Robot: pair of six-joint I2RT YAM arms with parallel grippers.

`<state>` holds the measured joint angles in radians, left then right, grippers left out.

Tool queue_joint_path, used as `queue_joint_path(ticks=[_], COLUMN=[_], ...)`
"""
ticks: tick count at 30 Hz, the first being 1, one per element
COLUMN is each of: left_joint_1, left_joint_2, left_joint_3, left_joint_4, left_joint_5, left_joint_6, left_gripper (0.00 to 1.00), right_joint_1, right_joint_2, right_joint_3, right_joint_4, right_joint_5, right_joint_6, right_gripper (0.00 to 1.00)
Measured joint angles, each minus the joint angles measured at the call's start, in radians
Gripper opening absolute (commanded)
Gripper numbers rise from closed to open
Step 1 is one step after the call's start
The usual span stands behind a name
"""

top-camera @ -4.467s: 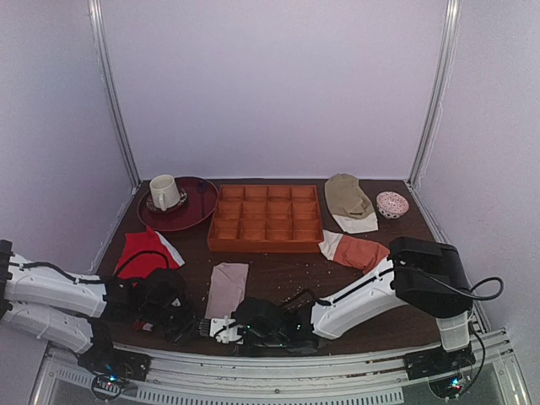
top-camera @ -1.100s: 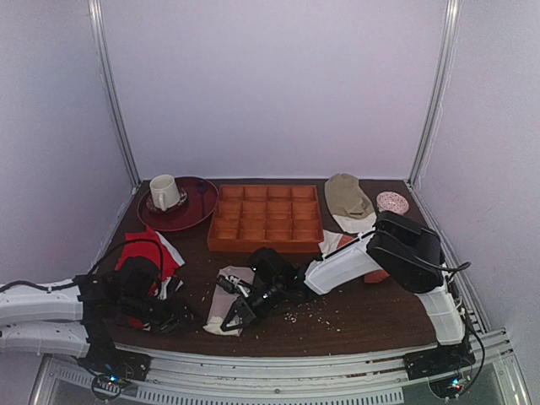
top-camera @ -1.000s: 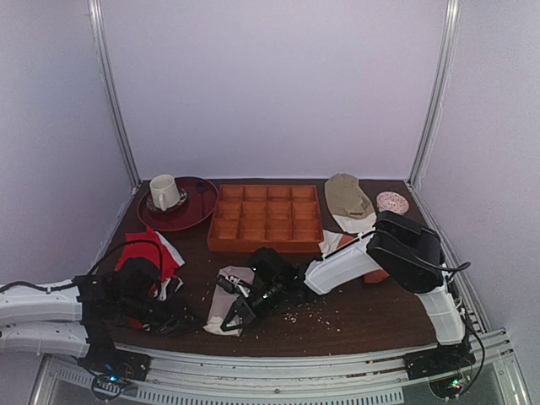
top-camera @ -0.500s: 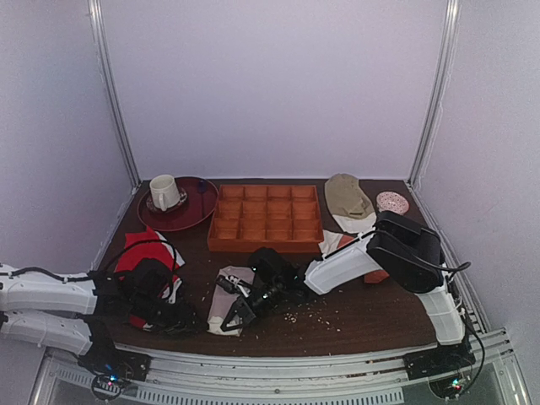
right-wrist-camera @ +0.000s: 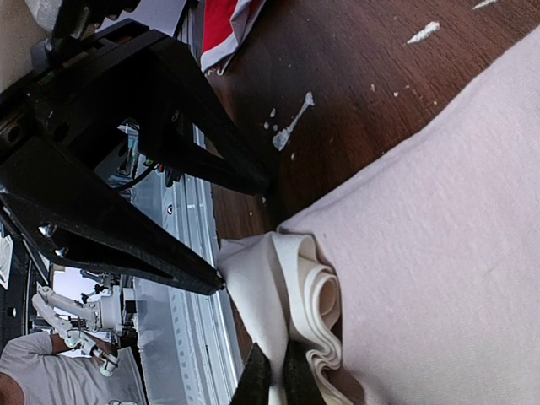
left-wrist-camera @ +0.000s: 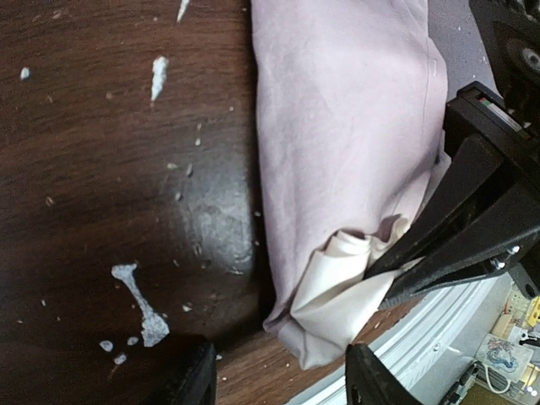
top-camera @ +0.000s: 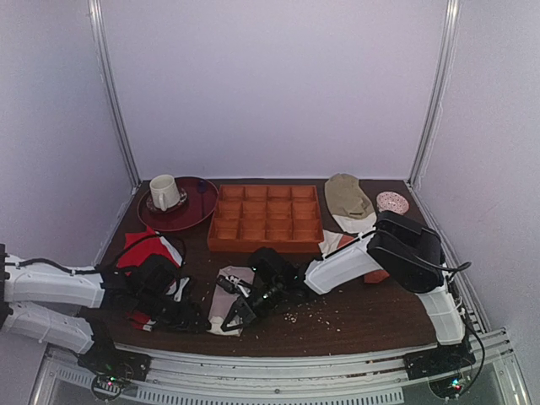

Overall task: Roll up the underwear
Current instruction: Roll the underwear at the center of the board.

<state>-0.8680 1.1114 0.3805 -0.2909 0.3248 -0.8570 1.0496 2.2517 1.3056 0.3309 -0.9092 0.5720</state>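
The underwear [top-camera: 226, 291] lies near the table's front edge as a pinkish strip [left-wrist-camera: 337, 143]. Its near end, the white waistband [left-wrist-camera: 342, 291], is curled into a loose roll [right-wrist-camera: 295, 295]. My right gripper [top-camera: 230, 318] is shut on that white end, its fingertips [right-wrist-camera: 253, 381] pinching the cloth at the bottom of the right wrist view. My left gripper [top-camera: 196, 317] stands open just left of the roll. In its wrist view its two fingers [left-wrist-camera: 192, 381] sit wide apart, and the waistband's corner lies just ahead of the gap between them, untouched.
An orange compartment tray [top-camera: 266, 218] stands mid-table, with a dark red plate [top-camera: 198, 209] and a cup [top-camera: 163, 191] to its left. A red garment [top-camera: 139, 251], an orange-rust garment [top-camera: 364, 251], a beige garment [top-camera: 348, 198] and a small bowl [top-camera: 392, 203] lie around. White crumbs dot the wood.
My left arm has moved right toward the rolled end, and its gripper has opened wider. Earlier the right gripper lifted and curled the near end; it has held still over the last second.
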Motion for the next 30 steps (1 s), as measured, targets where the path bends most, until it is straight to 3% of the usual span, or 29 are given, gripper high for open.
queue_joint_path(ticks=[16,30], left_joint_1=[0.000,-0.002], left_joint_2=[0.093,0.175], left_joint_3=[0.054,0.053], left_joint_4=[-0.010,0.113], left_joint_5=[-0.022,0.037], left_joint_6=[0.031,0.014], left_gripper=[0.37,0.20], right_joint_1=[-0.001,-0.005], right_joint_2=[0.000,-0.004], right_joint_3=[0.000,0.000], right_joint_4=[-0.002,-0.020], right_joint_5=[0.000,-0.008], right_joint_6=[0.000,-0.014], right_gripper=[0.00,0.00])
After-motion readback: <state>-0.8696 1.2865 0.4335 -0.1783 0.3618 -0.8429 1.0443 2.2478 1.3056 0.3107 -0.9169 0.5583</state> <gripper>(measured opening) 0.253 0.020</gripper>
